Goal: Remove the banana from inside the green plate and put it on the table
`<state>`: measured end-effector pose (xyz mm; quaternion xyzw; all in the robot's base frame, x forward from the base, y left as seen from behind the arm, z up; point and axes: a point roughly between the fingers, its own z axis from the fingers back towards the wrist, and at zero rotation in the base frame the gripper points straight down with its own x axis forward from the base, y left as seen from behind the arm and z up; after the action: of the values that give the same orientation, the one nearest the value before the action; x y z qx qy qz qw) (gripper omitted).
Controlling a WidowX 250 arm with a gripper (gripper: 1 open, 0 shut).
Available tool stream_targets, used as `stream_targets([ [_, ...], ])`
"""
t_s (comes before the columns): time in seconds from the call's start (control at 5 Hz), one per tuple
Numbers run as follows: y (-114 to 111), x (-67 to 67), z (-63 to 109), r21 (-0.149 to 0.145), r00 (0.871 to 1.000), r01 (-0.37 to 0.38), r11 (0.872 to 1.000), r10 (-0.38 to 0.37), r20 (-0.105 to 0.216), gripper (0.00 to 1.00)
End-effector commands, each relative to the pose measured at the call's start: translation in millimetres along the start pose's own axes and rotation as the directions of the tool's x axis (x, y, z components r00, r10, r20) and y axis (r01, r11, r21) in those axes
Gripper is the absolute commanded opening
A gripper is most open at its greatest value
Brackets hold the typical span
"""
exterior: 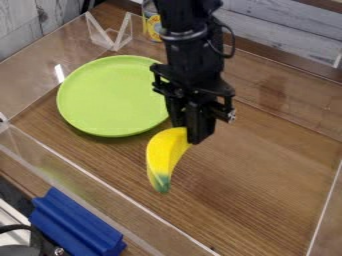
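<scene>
In the camera view, your gripper (183,127) is pinching the banana (166,156) by its upper end, the green tip angled down, over the brown table (247,185) and beside the green plate (112,96), outside its rim. You can expect a light, fairly stiff toy, its smooth skin perhaps a little slippery. Your end grip could let it swivel; nearer the middle of the curve would be steadier.
</scene>
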<state>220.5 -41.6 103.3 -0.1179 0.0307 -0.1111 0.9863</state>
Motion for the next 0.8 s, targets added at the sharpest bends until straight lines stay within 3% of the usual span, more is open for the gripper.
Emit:
stream_targets([
  [0.0, -2.3, 5.1, -0.6, 0.004, 0.999, 0.018, 1.000, -0.018, 0.032, 0.00],
  [0.2, -0.8, 6.0, -6.1, 0.005, 0.999, 0.020, 1.000, -0.020, 0.032, 0.00],
  [0.4, 0.3, 8.0, -6.1, -0.003, 0.999, 0.017, 1.000, -0.016, 0.040, 1.00],
  [0.6, 2.8, 8.4, -2.8, -0.002, 0.999, 0.015, 1.000, -0.015, 0.044, 0.00],
])
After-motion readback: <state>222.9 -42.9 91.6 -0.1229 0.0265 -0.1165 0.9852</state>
